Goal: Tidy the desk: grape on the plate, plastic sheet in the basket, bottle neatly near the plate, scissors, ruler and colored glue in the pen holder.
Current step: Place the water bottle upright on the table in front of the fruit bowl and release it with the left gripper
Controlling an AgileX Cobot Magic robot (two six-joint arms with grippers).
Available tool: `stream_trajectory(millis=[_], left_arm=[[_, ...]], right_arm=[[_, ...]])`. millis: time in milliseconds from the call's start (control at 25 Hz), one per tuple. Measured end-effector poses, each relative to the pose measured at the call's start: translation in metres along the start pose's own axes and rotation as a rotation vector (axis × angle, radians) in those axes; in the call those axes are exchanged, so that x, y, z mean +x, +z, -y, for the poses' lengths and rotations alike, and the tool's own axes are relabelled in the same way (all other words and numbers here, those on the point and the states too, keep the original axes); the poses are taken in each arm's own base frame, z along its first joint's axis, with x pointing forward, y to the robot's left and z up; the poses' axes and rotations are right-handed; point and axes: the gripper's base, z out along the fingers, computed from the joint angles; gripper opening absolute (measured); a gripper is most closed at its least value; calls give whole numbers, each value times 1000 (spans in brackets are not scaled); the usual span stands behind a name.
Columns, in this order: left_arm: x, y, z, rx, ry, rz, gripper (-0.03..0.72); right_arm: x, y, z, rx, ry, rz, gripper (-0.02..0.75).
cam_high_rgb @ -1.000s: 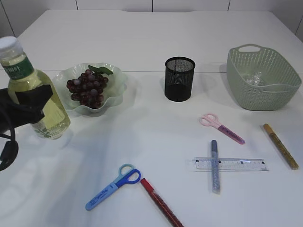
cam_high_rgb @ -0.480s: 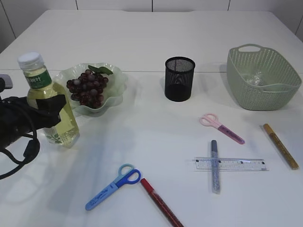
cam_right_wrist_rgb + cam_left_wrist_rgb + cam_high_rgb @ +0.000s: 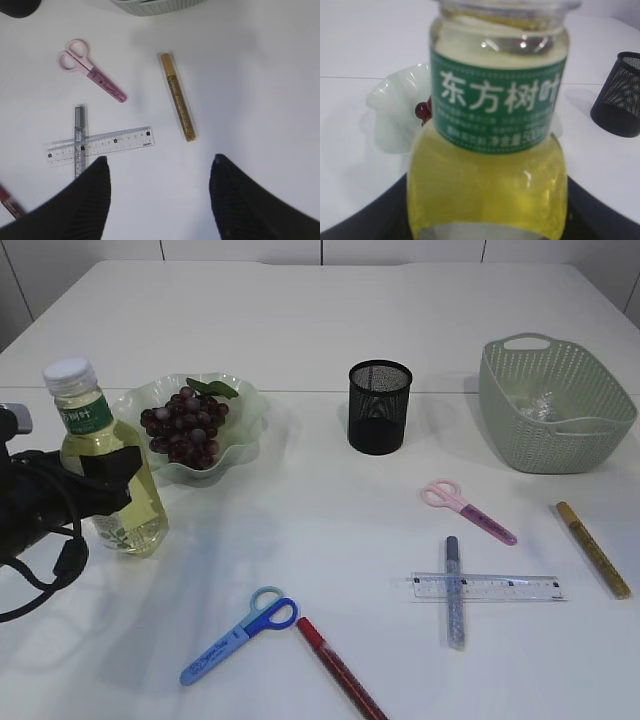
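The bottle [image 3: 103,462] of yellow liquid is held upright at the left of the table [image 3: 330,330] by the left gripper [image 3: 100,478], whose dark jaws are clamped round its lower body; it is seen just in front of and left of the plate [image 3: 242,400], whether its base is touching the tabletop cannot be told; in the left wrist view the green label of the bottle [image 3: 492,135] fills the frame, with the plate [image 3: 395,112] behind it. The grape [image 3: 184,425] bunch is lying on the plate; the black mesh pen holder [image 3: 380,406] is standing upright near the middle, well apart from the plate; the green basket [image 3: 553,440] is set at the far right, with something clear and crinkled, probably the plastic sheet [image 3: 537,405], lying inside it. On the near side the pink scissors [image 3: 466,508] are lying flat; the ruler [image 3: 488,587] is lying flat with the silver glue pen [image 3: 454,590] crossing it; the gold glue pen [image 3: 592,548] is lying to its right, apart from it; the blue scissors [image 3: 239,634] and the red glue pen [image 3: 340,668] are lying close together at the front. In the right wrist view the right gripper [image 3: 157,200] is seen hanging above bare table with its jaws wide apart, nothing between them; the ruler [image 3: 101,145], the gold glue pen [image 3: 177,96] and the pink scissors [image 3: 92,70] are lying beyond it.
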Motion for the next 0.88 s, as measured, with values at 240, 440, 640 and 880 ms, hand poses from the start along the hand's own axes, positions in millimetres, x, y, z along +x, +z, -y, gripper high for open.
stream_trajectory(millis=[240,440,640,880], left_arm=[[0,2,0,0,0,0,447],[5,12,-1,-2,0,-9,447],[12,16,-3,-5,-1,-21,447],[12,16,-3,-4,1,-19,447]], right_arm=[[0,0,0,0,0,0,490],[0,0,0,0,0,0,490],[0,0,0,0,0,0,490],[0,0,0,0,0,0,490]])
